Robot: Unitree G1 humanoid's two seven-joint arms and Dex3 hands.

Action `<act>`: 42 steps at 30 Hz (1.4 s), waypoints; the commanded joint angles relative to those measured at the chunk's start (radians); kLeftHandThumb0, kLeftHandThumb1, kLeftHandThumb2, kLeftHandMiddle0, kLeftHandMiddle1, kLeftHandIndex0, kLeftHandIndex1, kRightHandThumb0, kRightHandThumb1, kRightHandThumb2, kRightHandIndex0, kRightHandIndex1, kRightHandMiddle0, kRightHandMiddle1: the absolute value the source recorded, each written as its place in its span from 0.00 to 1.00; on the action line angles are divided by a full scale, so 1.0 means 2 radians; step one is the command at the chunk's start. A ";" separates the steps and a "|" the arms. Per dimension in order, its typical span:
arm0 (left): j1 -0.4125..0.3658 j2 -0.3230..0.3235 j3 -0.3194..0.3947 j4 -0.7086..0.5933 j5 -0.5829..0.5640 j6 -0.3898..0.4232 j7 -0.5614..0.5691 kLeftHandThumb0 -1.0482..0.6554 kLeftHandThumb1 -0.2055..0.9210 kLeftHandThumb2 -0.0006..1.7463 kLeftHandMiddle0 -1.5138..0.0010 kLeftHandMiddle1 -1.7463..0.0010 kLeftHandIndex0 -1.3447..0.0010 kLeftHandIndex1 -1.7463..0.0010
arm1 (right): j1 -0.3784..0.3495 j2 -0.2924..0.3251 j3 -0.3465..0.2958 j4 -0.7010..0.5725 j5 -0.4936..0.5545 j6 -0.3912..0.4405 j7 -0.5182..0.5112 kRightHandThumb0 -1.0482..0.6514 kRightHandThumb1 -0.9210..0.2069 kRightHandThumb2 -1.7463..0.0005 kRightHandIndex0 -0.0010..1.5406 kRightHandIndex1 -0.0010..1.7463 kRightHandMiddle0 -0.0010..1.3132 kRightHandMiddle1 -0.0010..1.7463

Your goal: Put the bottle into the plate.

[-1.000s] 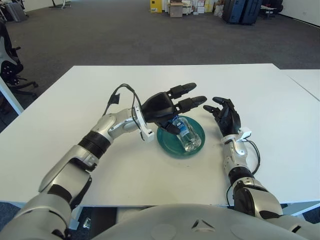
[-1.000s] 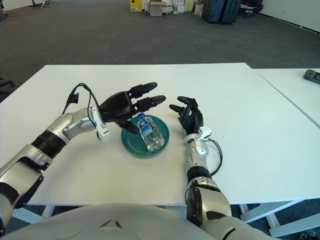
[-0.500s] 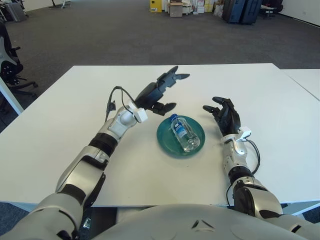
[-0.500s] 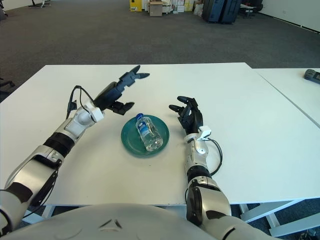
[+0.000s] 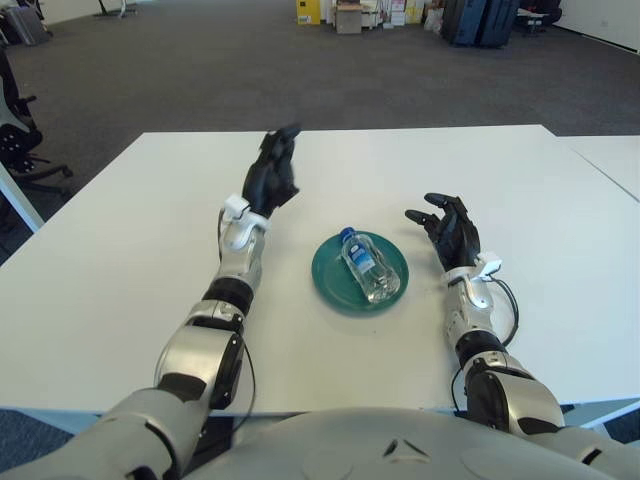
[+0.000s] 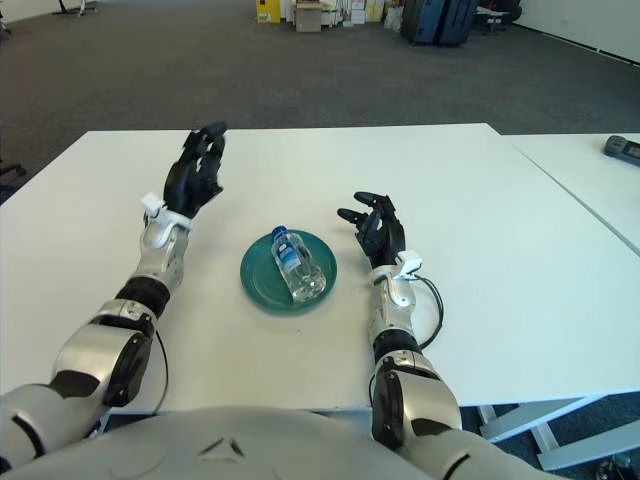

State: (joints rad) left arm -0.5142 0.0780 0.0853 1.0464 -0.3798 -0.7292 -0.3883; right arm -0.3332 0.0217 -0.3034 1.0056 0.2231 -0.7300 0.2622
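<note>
A clear plastic bottle (image 5: 366, 267) with a blue cap lies on its side in the round dark green plate (image 5: 331, 286) at the middle of the white table. My left hand (image 5: 272, 180) is raised above the table to the left of the plate, fingers spread and empty. My right hand (image 5: 449, 228) rests upright to the right of the plate, fingers relaxed and empty. Neither hand touches the bottle or the plate.
The white table (image 5: 120, 260) extends well beyond the plate. A second white table (image 5: 615, 160) adjoins at the right. Grey carpet and stored boxes and cases (image 5: 400, 15) lie far behind. An office chair (image 5: 20, 130) stands at the far left.
My left hand has let go of the bottle, which stays in the plate, and has drawn back to the left and up. The right hand has not moved.
</note>
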 commanded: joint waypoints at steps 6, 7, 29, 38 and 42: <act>0.043 -0.003 0.044 0.062 0.011 -0.002 -0.035 0.16 1.00 0.61 0.69 0.98 0.97 0.51 | 0.039 0.010 -0.014 0.022 0.017 0.008 0.004 0.15 0.00 0.46 0.35 0.18 0.18 0.58; 0.047 0.000 0.048 0.069 0.013 0.000 -0.036 0.16 1.00 0.61 0.69 0.98 0.97 0.51 | 0.039 0.010 -0.015 0.021 0.018 0.008 0.005 0.15 0.00 0.46 0.35 0.18 0.18 0.58; 0.089 0.009 0.071 0.104 0.089 0.005 0.050 0.14 1.00 0.56 0.68 0.99 0.97 0.49 | 0.050 -0.001 -0.010 0.000 0.012 0.015 -0.015 0.16 0.00 0.43 0.24 0.04 0.03 0.50; 0.089 0.012 0.062 0.106 0.121 0.000 0.083 0.14 1.00 0.56 0.74 1.00 0.99 0.50 | 0.053 -0.007 0.007 -0.007 -0.018 0.019 -0.056 0.15 0.00 0.42 0.20 0.01 0.00 0.42; 0.087 0.014 0.058 0.107 0.136 0.001 0.095 0.13 1.00 0.56 0.76 1.00 1.00 0.51 | 0.053 -0.009 0.012 -0.009 -0.023 0.026 -0.063 0.15 0.00 0.43 0.18 0.00 0.00 0.38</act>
State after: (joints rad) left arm -0.3829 0.1104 0.2087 1.2230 -0.1335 -0.7588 -0.2230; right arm -0.3012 0.0105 -0.2813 0.9570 0.1841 -0.6967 0.1485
